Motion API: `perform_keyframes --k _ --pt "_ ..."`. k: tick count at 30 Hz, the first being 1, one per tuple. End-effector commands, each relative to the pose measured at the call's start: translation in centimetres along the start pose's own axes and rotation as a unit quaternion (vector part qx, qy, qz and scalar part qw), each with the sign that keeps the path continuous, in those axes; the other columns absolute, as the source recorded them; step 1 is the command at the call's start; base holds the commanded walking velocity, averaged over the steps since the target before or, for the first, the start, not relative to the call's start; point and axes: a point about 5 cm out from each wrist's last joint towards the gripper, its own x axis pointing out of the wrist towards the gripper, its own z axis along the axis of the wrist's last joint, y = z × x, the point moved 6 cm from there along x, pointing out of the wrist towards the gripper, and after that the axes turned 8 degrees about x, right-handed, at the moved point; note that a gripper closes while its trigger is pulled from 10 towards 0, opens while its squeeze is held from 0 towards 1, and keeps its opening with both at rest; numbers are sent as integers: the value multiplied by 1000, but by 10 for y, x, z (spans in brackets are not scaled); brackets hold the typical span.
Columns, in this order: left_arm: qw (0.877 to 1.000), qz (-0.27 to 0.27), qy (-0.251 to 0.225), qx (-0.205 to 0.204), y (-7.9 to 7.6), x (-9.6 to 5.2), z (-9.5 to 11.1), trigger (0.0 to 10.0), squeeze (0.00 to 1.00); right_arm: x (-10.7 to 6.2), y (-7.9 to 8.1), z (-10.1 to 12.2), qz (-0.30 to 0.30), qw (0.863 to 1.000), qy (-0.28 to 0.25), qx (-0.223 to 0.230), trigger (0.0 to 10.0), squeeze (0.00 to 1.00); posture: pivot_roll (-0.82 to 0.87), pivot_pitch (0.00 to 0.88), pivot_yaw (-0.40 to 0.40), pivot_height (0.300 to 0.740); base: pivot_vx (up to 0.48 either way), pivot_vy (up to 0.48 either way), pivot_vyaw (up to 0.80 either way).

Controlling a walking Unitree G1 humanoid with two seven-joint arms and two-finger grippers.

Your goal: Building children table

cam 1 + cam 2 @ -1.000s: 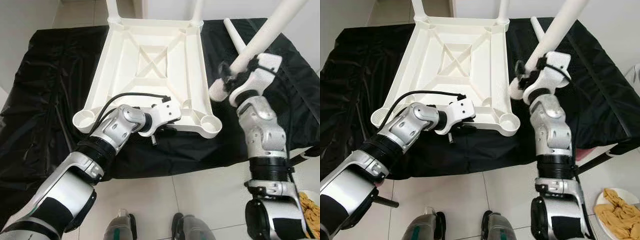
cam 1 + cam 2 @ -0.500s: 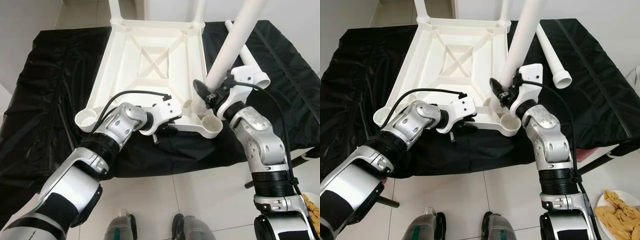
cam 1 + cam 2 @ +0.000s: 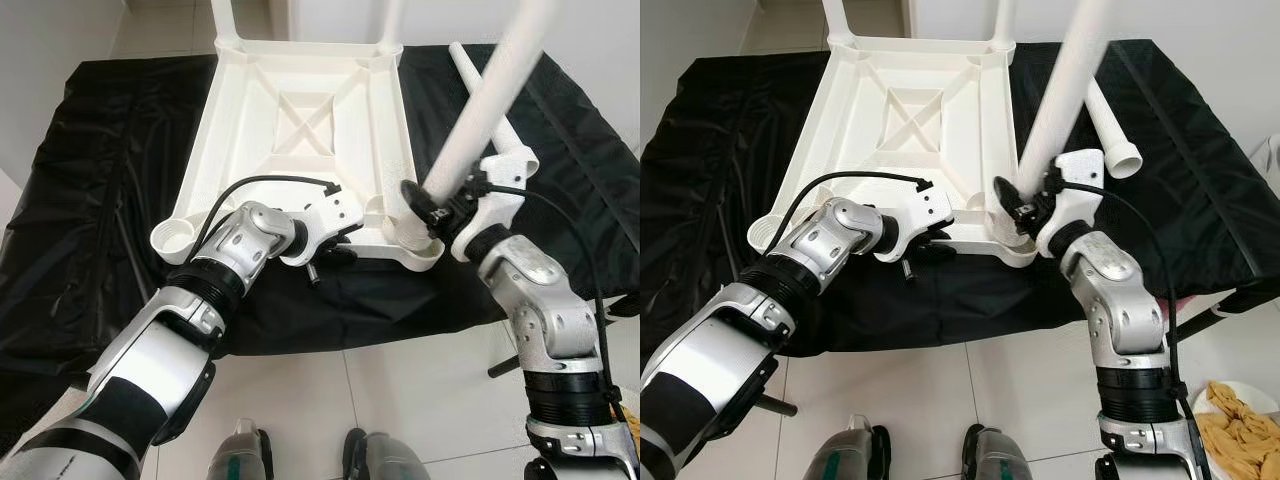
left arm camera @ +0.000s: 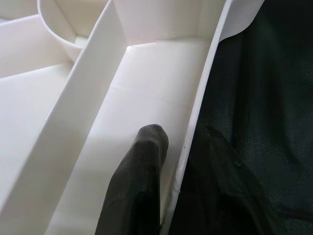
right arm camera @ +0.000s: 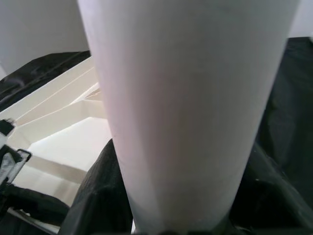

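- The right gripper [image 3: 432,207] is clamped on a white leg [image 3: 478,117], whose lower end sits at the near right corner socket [image 3: 418,248] of the upturned tabletop [image 3: 305,130]; the leg leans up and away to the right.
- The left gripper [image 3: 335,250] pinches the tabletop's near rim: in the left wrist view one black finger [image 4: 137,186] lies inside the white wall and the other outside it, against the black cloth [image 4: 254,107].
- The tabletop lies underside up, its ribs forming a cross in the middle, on a surface draped in that black cloth.
- Legs, counted: four. Two stand upright in the tabletop's far corners [image 3: 226,15] [image 3: 390,15], one is in the right gripper, and one loose leg [image 3: 1110,125] lies on the cloth just right of the tabletop.
- The near left corner socket [image 3: 172,238] of the tabletop is open, with no leg in it.
- Pale floor tiles [image 3: 330,410] show near of the tabletop, with a white plate [image 3: 1240,425] of tan cloth or food on them at the far right.
- No writing or brand can be read anywhere.
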Motion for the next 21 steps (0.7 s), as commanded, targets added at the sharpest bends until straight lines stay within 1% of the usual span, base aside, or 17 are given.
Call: perform_keyframes --k 1,5,14,16,19,21 --pt "998 66 -5 -2 22 -9 2 10000 0 -3 0 -1 -8 1000 0 11 10000 0 4 79 -6 740 0 0 0" --pt "998 62 -4 1 22 -9 2 10000 0 -7 -4 -6 -25 1000 2 16 10000 0 4 80 -1 740 0 0 0" --pt "998 59 -4 5 23 -9 2 10000 0 -10 -2 -21 -29 999 23 28 10000 0 4 81 0 740 0 0 0" --pt "998 59 -5 5 23 -9 3 10000 0 -11 -1 -29 -29 999 35 26 10000 0 7 85 -2 740 0 0 0" --pt "998 59 -5 5 24 -9 3 10000 0 -13 -4 -38 -34 998 49 20 10000 0 8 86 -3 740 0 0 0" --pt "998 59 -6 5 24 -9 3 10000 0 -13 -4 -39 -33 998 51 14 10000 0 8 89 -1 740 0 0 0"
